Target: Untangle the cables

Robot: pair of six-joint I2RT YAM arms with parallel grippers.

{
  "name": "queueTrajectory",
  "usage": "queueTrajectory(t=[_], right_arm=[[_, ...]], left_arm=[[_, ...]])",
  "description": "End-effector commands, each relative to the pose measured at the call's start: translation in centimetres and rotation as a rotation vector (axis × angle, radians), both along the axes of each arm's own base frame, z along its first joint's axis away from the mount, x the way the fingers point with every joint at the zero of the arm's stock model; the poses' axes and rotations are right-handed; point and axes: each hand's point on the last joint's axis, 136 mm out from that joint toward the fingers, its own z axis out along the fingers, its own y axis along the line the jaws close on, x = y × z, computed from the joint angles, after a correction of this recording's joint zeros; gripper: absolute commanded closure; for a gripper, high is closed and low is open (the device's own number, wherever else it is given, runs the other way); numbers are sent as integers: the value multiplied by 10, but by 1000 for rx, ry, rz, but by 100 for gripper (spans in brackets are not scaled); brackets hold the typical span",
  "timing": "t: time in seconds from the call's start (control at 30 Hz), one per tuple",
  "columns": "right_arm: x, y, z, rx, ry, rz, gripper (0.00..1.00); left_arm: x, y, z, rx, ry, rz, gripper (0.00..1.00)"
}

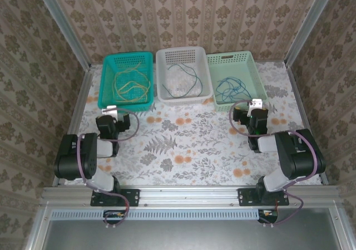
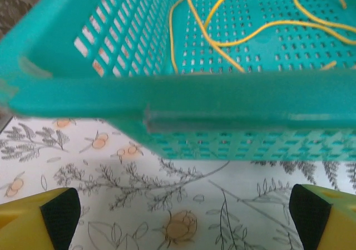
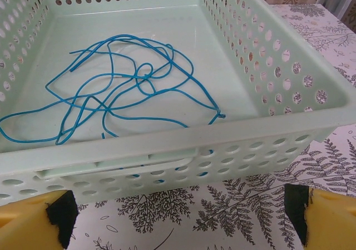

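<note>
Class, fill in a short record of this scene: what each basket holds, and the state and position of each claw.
teal basket: yellow cable inside
white basket: dark green cable inside
light green basket: blue cable inside, loosely looped
left claw: open, empty, in front of the teal basket's near rim
right claw: open, empty, in front of the light green basket's near rim
cables mixed: no, one colour per basket

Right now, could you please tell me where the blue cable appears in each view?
Top external: blue cable in the pale green basket, rightmost of three.
Right wrist: looped on that basket's floor, centre-left.
Left wrist: faces the teal basket with the yellow cable.
Shared landmark: floral tablecloth.
</note>
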Motion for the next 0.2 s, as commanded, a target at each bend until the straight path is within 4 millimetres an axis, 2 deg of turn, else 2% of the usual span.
queueTrajectory(t=[0.0,0.17], right_arm=[[9,-1,17,-4,-46,-1,0],[8,-1,17,-4,-49,-2,0]], left_arm=[[19,-11,26,-12,-71,-62,0],[22,-11,25,-4,-57,-57,0]])
